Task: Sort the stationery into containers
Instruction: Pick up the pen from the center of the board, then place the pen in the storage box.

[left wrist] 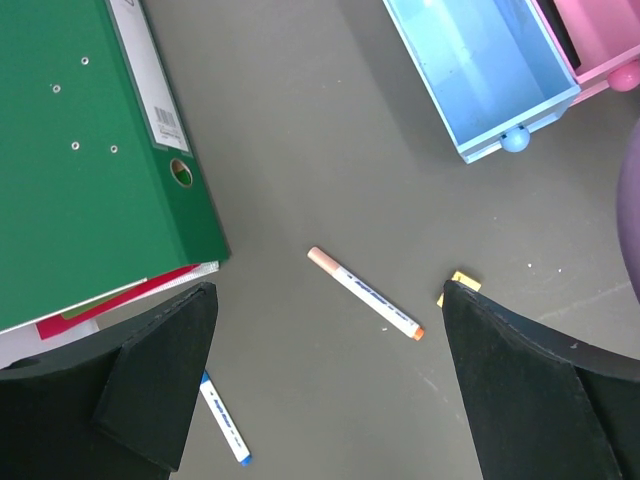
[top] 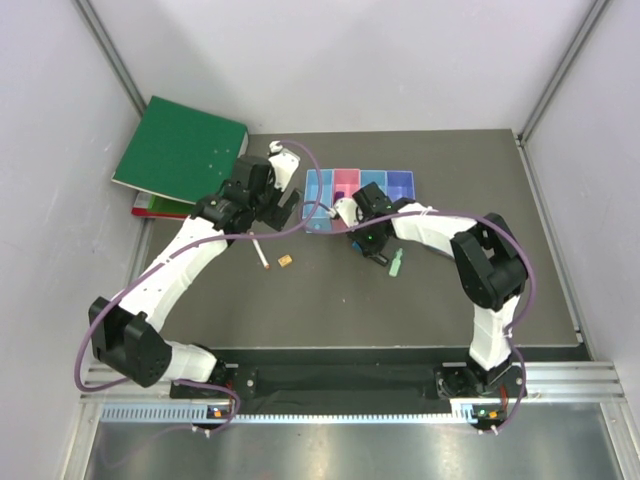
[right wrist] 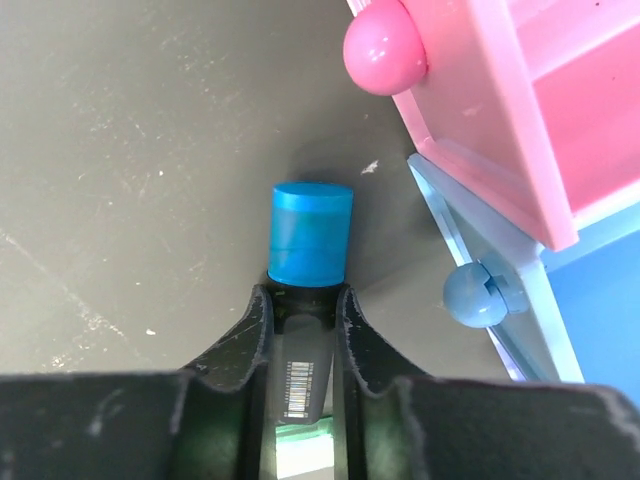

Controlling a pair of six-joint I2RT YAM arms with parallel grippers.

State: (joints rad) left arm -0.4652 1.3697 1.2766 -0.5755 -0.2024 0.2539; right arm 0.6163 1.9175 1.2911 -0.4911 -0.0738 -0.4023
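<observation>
The containers (top: 358, 190) are a joined row of light blue, pink, light blue and purple bins at the table's back middle. My right gripper (right wrist: 303, 300) is shut on the black-blue marker (right wrist: 310, 232), low over the table just in front of the pink bin (right wrist: 500, 110). My left gripper (left wrist: 330, 400) is open and empty above the table. Below it lie the thin pinkish stick (left wrist: 365, 293), the blue-capped white pen (left wrist: 224, 418) and the tiny orange piece (left wrist: 461, 282). The small green piece (top: 397, 265) lies right of my right gripper (top: 366, 238). The pink-red tube is out of view.
Large green binders (top: 180, 155) lie stacked at the back left, their edge close to my left finger (left wrist: 160, 380). The first light blue bin (left wrist: 480, 70) is ahead and right of my left gripper (top: 275, 205). White walls enclose the table.
</observation>
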